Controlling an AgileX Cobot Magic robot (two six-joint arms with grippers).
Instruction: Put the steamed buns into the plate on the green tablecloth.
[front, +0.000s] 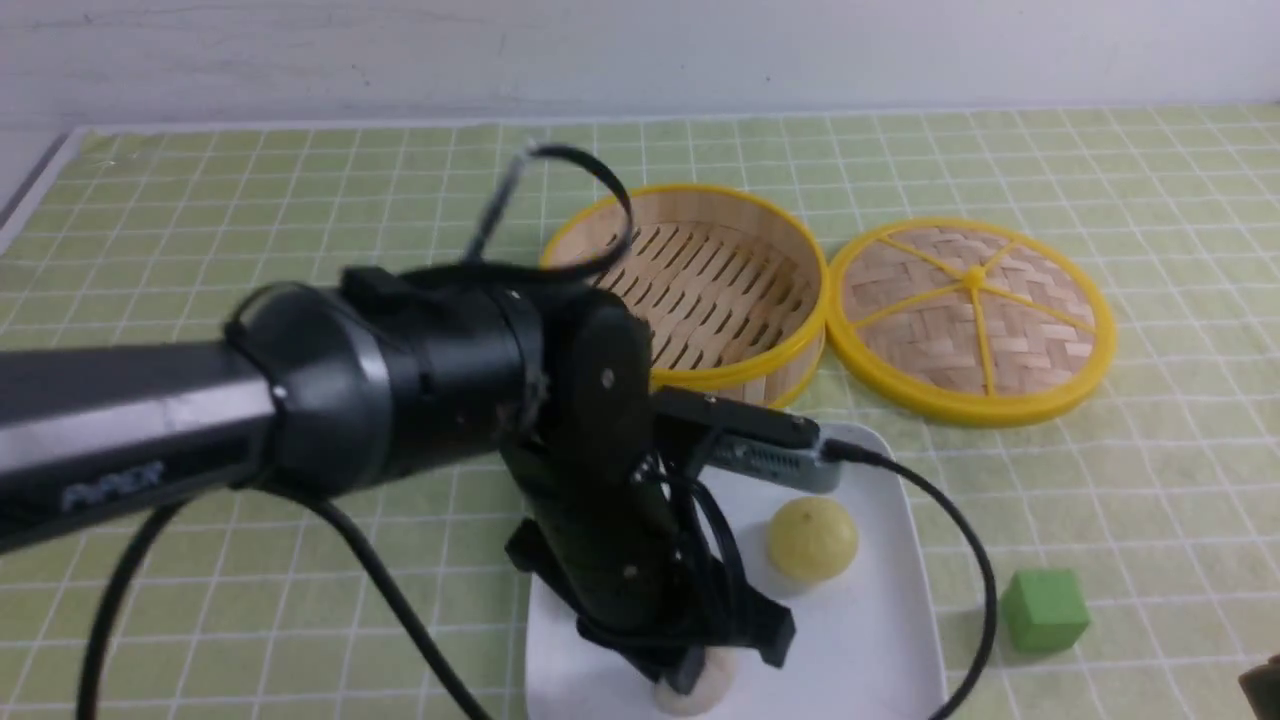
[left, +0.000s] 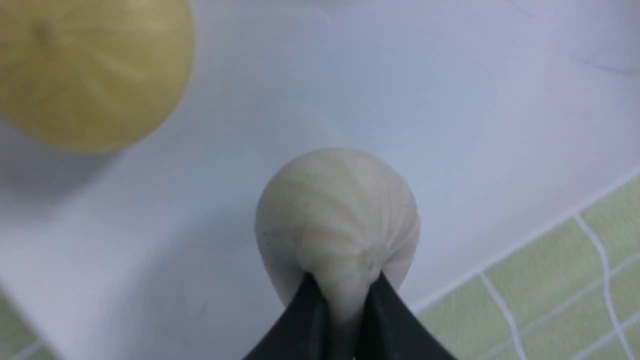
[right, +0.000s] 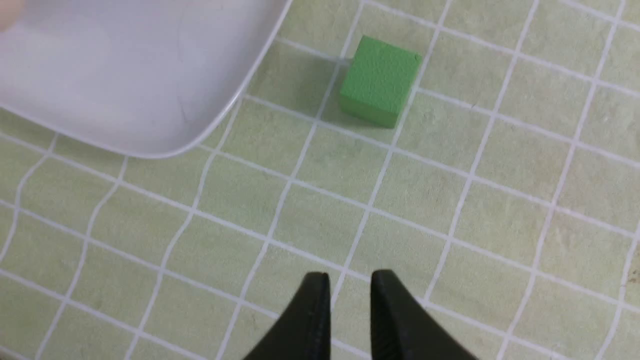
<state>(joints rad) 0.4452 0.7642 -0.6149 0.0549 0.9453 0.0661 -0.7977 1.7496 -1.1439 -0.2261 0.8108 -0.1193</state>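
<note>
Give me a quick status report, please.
Left gripper pinching off-white bun on plate. Right gripper empty, slightly open. Yellow bun plated. Green cube beside plate.

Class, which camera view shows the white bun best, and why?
Left wrist view: the white bun fills the centre on the plate, pleats clear, jaws pinching its tip. Front view shows only a sliver under the left gripper. Right wrist view shows no bun clearly.

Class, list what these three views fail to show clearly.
Front view: left arm hides the plate's left side and some steamer wall.
Front view: left gripper covers most of the white bun.
Left wrist view: yellow bun blurred, cut by the edge.
Front view: right gripper cut off at the corner.
</note>
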